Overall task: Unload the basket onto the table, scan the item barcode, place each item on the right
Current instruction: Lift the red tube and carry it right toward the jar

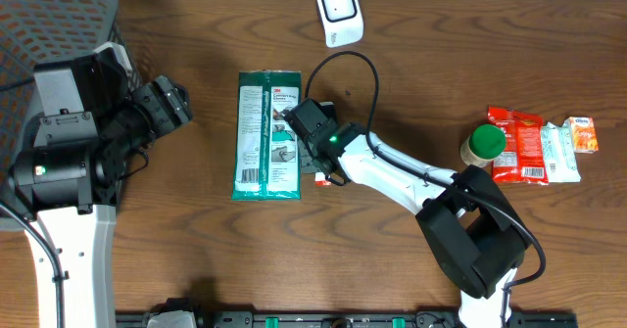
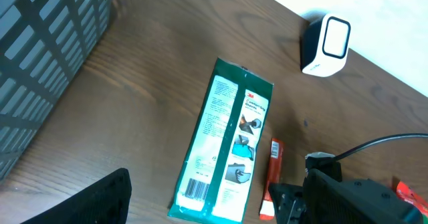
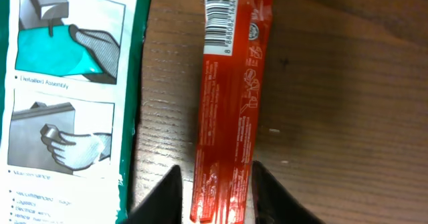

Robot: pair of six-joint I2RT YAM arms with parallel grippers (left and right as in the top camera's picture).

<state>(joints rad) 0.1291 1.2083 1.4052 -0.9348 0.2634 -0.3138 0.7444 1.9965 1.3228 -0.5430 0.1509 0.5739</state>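
The slim red foil packet point(image 3: 231, 97) lies barcode-up at centre frame, beside the flat green plastic package point(image 3: 67, 83). The right gripper point(image 3: 217, 187) straddles its lower end, jaws slightly spread, probably to carry it to the white scanner point(image 1: 338, 10). The left gripper point(image 1: 169, 103) hangs wide open.

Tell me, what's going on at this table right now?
The right pincer is down over a slim red packet lying barcode-up on the table beside a green pack, one finger on each side; whether it pinches the packet is unclear. The left pincer hangs open and empty. The white scanner stands at the far edge, so nothing is scanned yet.
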